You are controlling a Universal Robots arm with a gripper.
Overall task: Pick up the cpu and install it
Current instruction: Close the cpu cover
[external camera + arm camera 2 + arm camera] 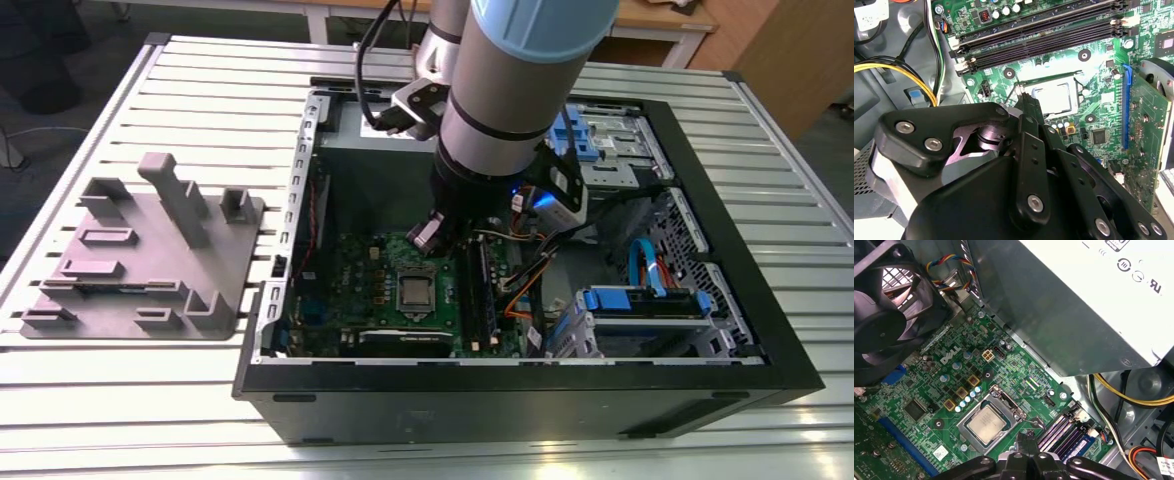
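The cpu (pixel 986 424) is seated flat inside the socket frame (pixel 1004 407) on the green board (pixel 929 390), so placement appears done. The fingers (pixel 1026 442) are seen clenched together, empty, just beside the socket at its 4 o'clock in the first wrist view, near the latch lever (pixel 1035 423).

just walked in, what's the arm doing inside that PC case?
The robot arm is reaching down into the open computer case, with its gripper just above the green motherboard. The cpu already sits in its socket, inside the metal socket frame, and the gripper's tips are right beside that frame's edge, near the thin wire lever. The gripper looks closed with nothing in it. The grey plastic tray sits on the table to the exterior view's left.
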